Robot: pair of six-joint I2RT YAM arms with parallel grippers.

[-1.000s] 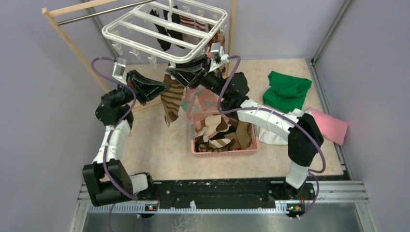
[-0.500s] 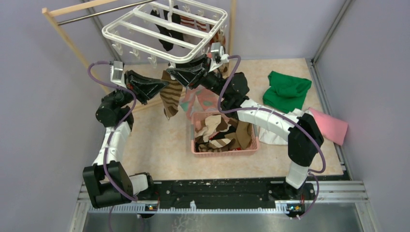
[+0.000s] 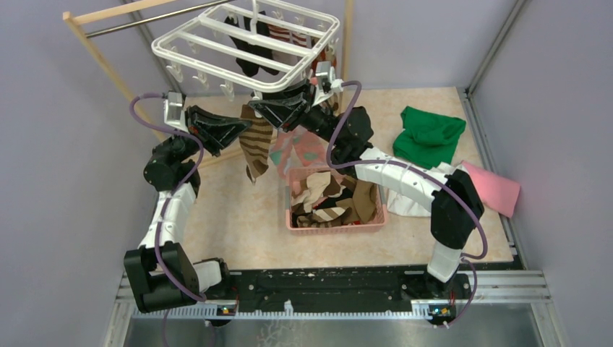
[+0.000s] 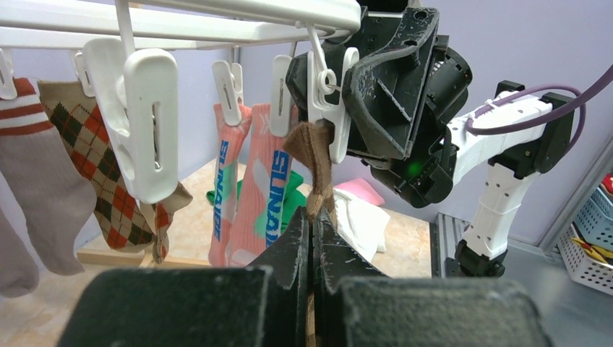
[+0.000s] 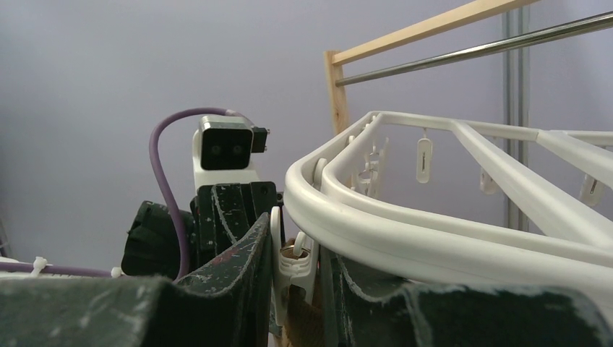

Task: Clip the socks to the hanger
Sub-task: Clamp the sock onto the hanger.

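The white hanger [image 3: 217, 45] hangs from the rod with several socks clipped to it. My left gripper [image 4: 314, 220] is shut on a brown-cream striped sock [image 4: 316, 163], holding it up so its top edge sits at the mouth of a clip [image 4: 323, 101]. My right gripper [image 5: 296, 269] is shut on that same clip [image 5: 291, 273] at the hanger's near rim [image 5: 434, 231], squeezing it. In the top view the sock [image 3: 254, 148] dangles between the left gripper [image 3: 248, 129] and the right gripper [image 3: 269, 108]. More socks fill the pink basket [image 3: 336, 225].
A pink sock [image 4: 264, 188] and an argyle sock [image 4: 94, 137] hang on neighbouring clips. The wooden rack [image 3: 108, 69] stands at the back left. A green cloth [image 3: 430, 134], a pink cloth [image 3: 495, 188] and a white cloth [image 3: 401, 202] lie at the right.
My left gripper has risen a little with the striped sock, bringing its top up to the clip. The right gripper has stayed on the clip.
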